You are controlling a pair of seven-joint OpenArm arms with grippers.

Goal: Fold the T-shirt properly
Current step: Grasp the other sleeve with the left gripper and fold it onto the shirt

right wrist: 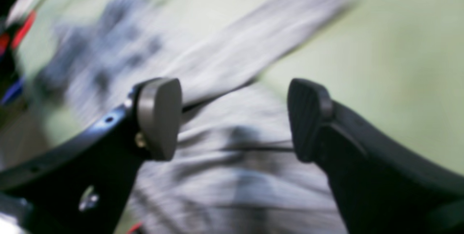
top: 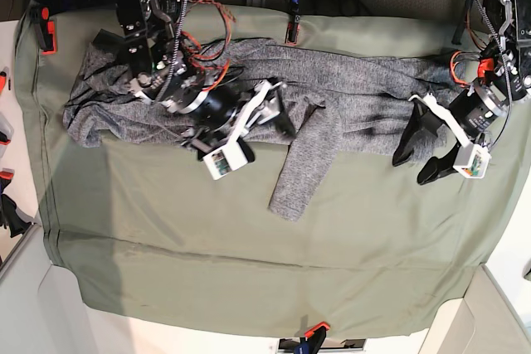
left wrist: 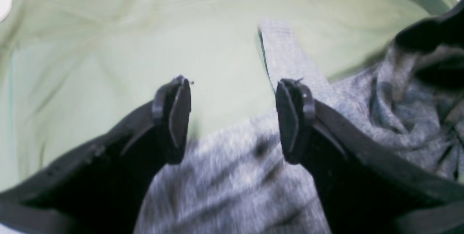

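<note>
Open cloth in front, shirt and arms crowding the far side

The T-shirt point(top: 332, 89) sprawls along the far half of the green table cloth point(top: 249, 271), one sleeve point(top: 300, 167) reaching toward the middle. The right gripper point(top: 278, 105), jaws apart, hangs over the shirt; the left gripper point(top: 423, 159), also spread, sits at its end. The near half lies bare.

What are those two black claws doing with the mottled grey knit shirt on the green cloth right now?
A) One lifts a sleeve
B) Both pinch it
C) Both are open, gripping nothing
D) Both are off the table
C: the left gripper and the right gripper each show spread fingers with only the mottled grey knit shirt lying below the gap.
</note>
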